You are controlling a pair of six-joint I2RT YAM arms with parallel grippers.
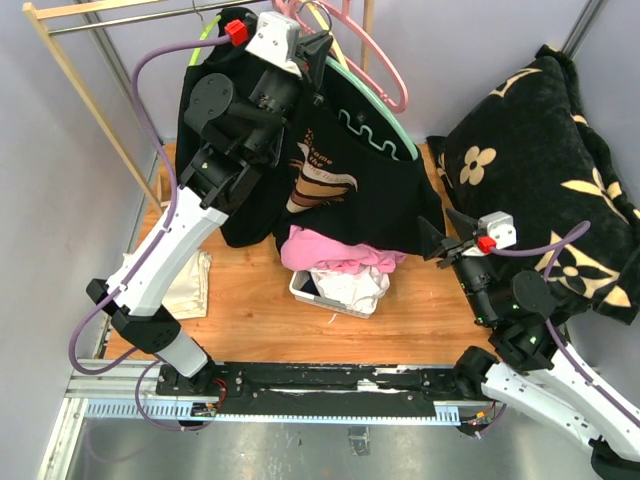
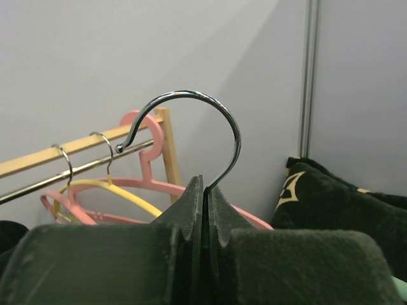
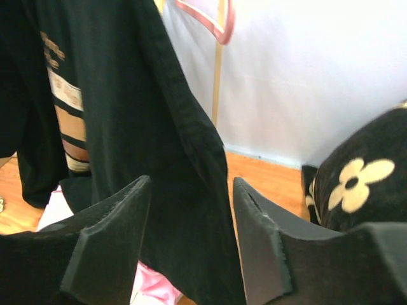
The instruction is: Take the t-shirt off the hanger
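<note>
Left hand [image 1: 320, 48], raised above the black t-shirt [image 1: 370, 190], grips the top of the green hanger [image 1: 380, 108]; the right hand [image 1: 437, 243] sits spread just right of the t-shirt's hem.

Left wrist: fingers [image 2: 184, 216] are pressed together on the hanger's metal hook [image 2: 224, 114].

Right wrist: spread fingers [image 3: 108, 222] flank the t-shirt's [image 3: 159, 127] hanging edge without pinching it.

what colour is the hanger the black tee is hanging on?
The hanger is pale green, with a chrome hook. It shows best in the top external view.

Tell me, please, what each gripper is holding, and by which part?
Left gripper: shut on the hanger's metal hook, at its stem. Right gripper: open near the t-shirt, holding nothing.
</note>
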